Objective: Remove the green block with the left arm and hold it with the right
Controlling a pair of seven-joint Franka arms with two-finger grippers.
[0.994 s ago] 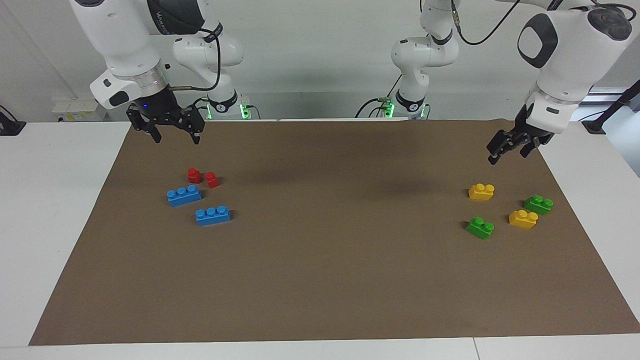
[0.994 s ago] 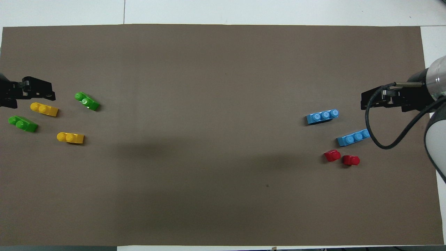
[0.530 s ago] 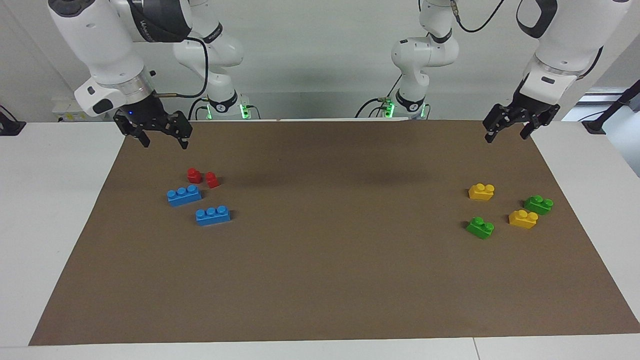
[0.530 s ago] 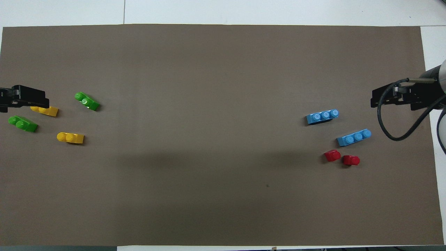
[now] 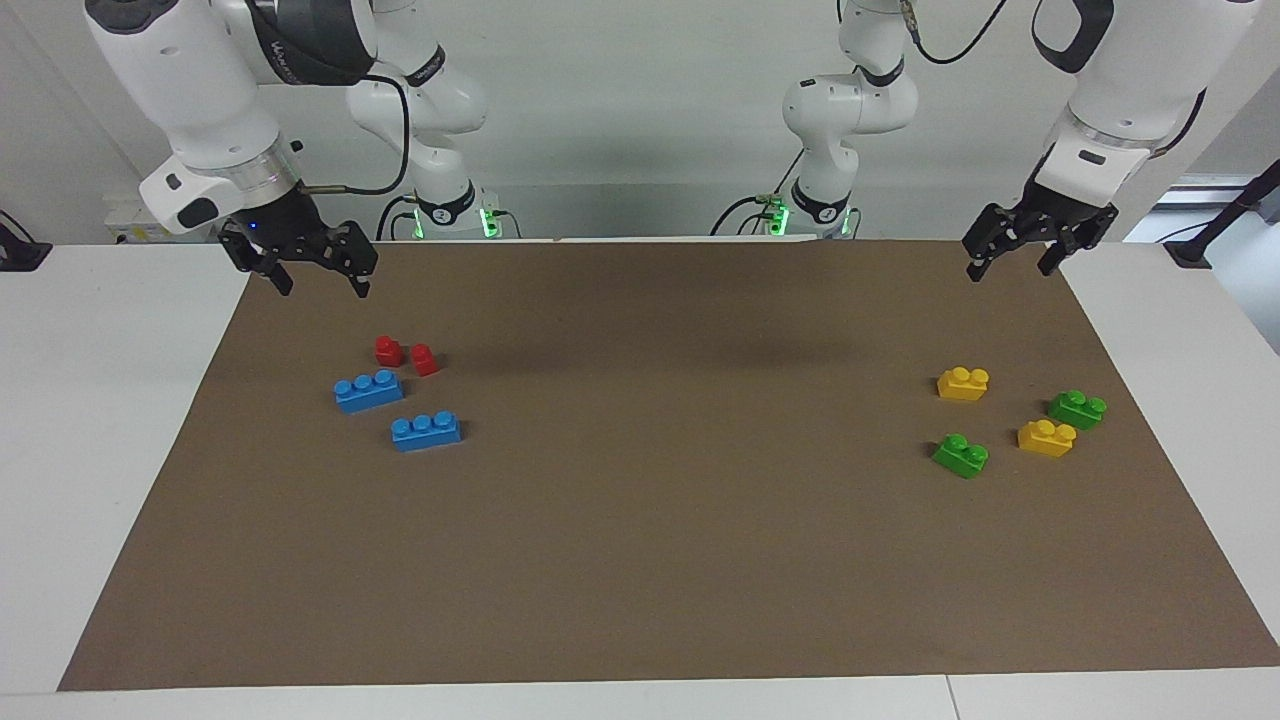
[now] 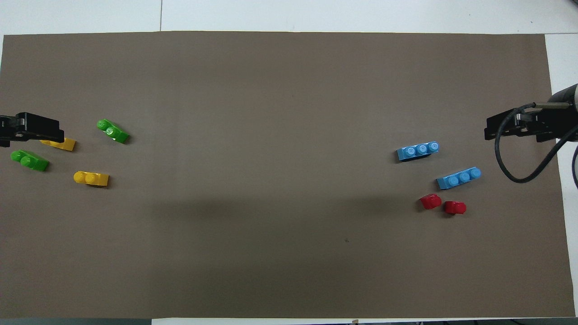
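The right tool (image 5: pixel 323 288) hung wide open and empty over the matte brown mat (image 5: pixel 640 560) near glossy red one-stud blocks (image 5: pixel 405 355) and blue three-stud bricks (image 5: pixel 397 410). Toward the left arm's end of the table (image 5: pixel 100 450), the two-stud lime-green block (image 5: pixel 960 455) lay beside yellow bricks (image 5: pixel 963 383) and a darker green brick (image 5: pixel 1077 408). The left tool (image 5: pixel 1008 272) hung wide open and empty above the mat's edge.

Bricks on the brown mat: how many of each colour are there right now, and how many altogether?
Green bricks: 2
Yellow bricks: 2
Blue bricks: 2
Red bricks: 2
Total: 8
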